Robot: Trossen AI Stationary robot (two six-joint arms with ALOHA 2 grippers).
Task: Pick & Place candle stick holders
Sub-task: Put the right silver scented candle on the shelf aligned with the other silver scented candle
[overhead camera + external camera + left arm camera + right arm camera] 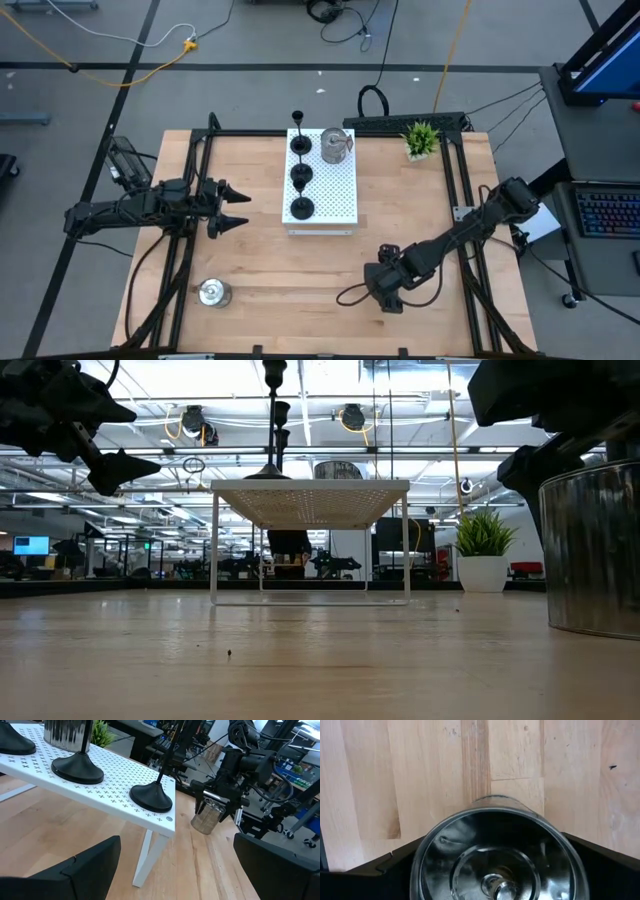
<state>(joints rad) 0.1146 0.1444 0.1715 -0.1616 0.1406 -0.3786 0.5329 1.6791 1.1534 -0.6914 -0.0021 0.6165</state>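
On the white perforated rectangular board (335, 190) at the wooden desk's (270, 270) far middle, three black round-based thin-stemmed holders (301, 176) stand in a row, a squat shiny silver holder (336, 145) beside the farthest. A small green potted plant (421, 138) stands right of the board; another squat shiny silver holder (213, 292) sits near-left.

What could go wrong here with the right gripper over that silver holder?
The right gripper is open around a silver holder on the table; closing off-centre might tip or squirt the smooth cup away. On the white board, three black holders stand in a tight row beside another silver holder, so setting one down there could topple a thin stem. The open left gripper waits near the board.
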